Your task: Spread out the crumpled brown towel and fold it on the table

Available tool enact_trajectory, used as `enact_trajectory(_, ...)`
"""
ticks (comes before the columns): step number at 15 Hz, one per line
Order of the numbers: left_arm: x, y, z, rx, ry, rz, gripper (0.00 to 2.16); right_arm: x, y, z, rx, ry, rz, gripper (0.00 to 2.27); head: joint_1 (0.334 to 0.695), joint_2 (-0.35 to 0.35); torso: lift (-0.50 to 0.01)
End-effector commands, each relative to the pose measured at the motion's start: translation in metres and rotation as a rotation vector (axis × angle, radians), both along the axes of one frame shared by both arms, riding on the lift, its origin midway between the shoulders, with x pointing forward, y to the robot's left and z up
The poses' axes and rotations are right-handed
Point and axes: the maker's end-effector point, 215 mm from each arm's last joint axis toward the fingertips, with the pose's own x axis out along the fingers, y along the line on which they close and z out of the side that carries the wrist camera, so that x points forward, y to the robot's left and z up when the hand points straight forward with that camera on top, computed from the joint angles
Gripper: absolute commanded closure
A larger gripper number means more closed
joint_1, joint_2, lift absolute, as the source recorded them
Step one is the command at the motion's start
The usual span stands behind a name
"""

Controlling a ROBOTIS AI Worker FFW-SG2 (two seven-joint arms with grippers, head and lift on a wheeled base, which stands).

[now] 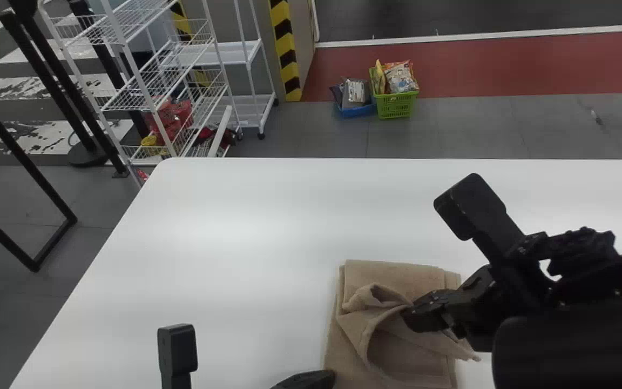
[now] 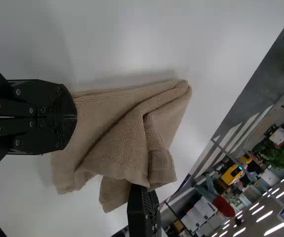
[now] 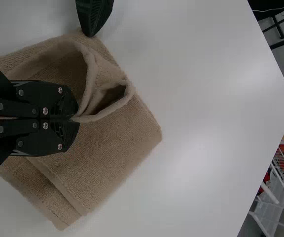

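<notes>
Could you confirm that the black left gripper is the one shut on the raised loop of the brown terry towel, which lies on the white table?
Not quite: the black right gripper is the one shut on that raised loop, as the right wrist view shows. The brown terry towel does lie on the white table.

Lab or workshop hall, looks like: white wire racks [image 1: 151, 89] far left, black-yellow hazard stripes [image 1: 286, 51] just right of them, grey tiled floor [image 1: 451, 129], ceiling strip lights [image 2: 275, 230], 2 floor baskets [image 1: 396, 105].
</notes>
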Motion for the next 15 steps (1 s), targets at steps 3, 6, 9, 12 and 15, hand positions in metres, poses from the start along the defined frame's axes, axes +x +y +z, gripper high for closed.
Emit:
enact_trajectory(3, -0.001, -0.004, -0.003, 0.017, 0.005, -0.006, 2.14, -0.038, 0.027, 0.026, 0.051, -0.017, 0.049, 1.77, 0.695, 0.210, -0.127)
enact_trajectory(6, -0.001, -0.003, -0.003, 0.022, 0.001, -0.002, 2.14, -0.054, 0.019, 0.032, 0.022, -0.059, 0.102, 1.77, 0.695, 0.248, -0.127)
enact_trajectory(9, -0.002, -0.003, -0.004, 0.026, 0.004, -0.002, 2.14, -0.067, 0.002, 0.009, -0.030, -0.024, 0.104, 1.77, 0.695, 0.246, -0.127)
enact_trajectory(12, -0.001, -0.007, -0.003, 0.026, -0.001, -0.006, 2.14, -0.074, 0.004, -0.010, -0.052, 0.019, 0.095, 1.77, 0.695, 0.223, -0.127)
enact_trajectory(15, -0.003, -0.006, -0.004, 0.028, 0.002, -0.008, 2.14, -0.072, 0.014, -0.017, -0.036, 0.050, 0.077, 1.76, 0.695, 0.220, -0.127)
